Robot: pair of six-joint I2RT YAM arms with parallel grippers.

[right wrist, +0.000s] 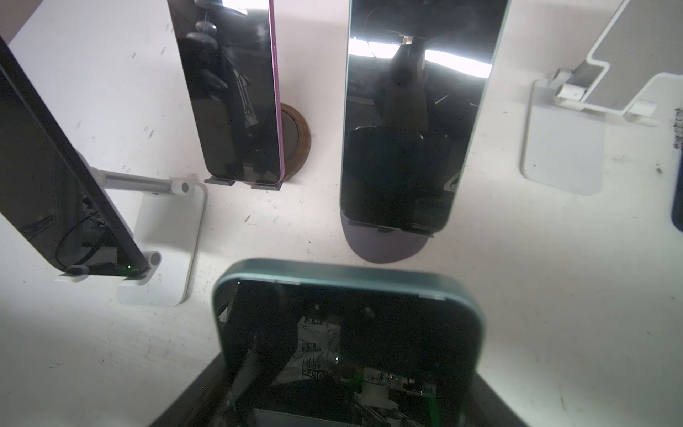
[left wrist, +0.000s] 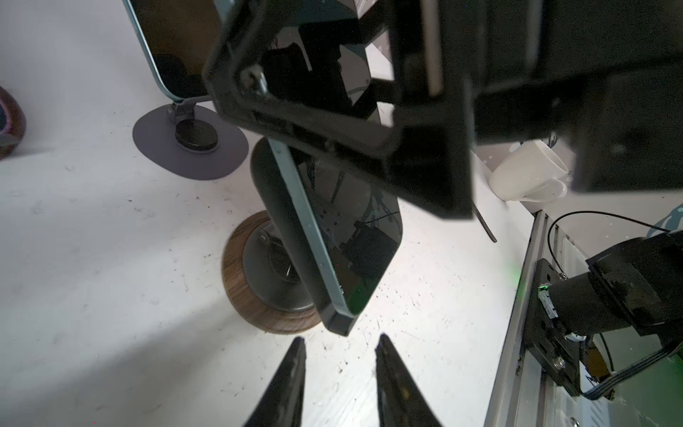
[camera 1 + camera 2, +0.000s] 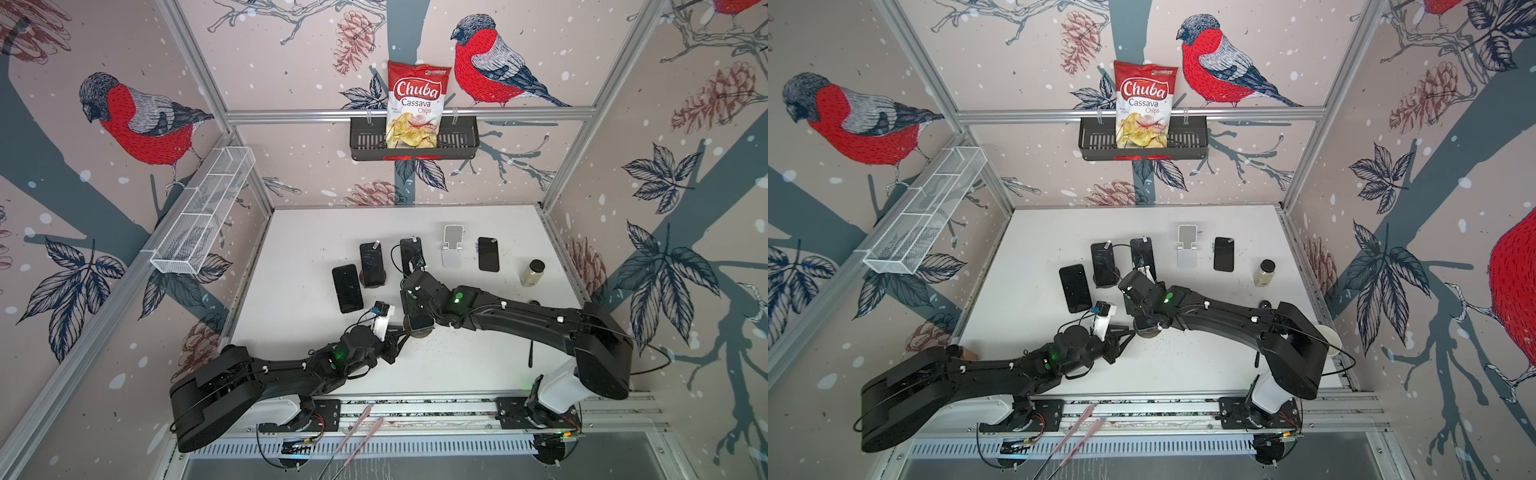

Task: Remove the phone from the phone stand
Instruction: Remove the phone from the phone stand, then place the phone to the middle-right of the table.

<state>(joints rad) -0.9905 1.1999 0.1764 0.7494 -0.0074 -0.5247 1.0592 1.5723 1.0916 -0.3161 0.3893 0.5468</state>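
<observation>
Your right pincer (image 3: 414, 312) is clamped on the upper end of the teal-edged phone (image 2: 354, 236). That phone leans in the cradle of the wooden-based phone stand (image 2: 240, 284) directly beneath the pincer, its lower edge against the cradle lip. Your left pincer (image 2: 342, 347) has its fingers slightly parted with nothing between them. The phone's lower corner and the stand's round base sit just ahead of its tips. Beyond the right pincer, another phone (image 1: 397, 129) stands on a purple-based stand (image 1: 384, 247).
</observation>
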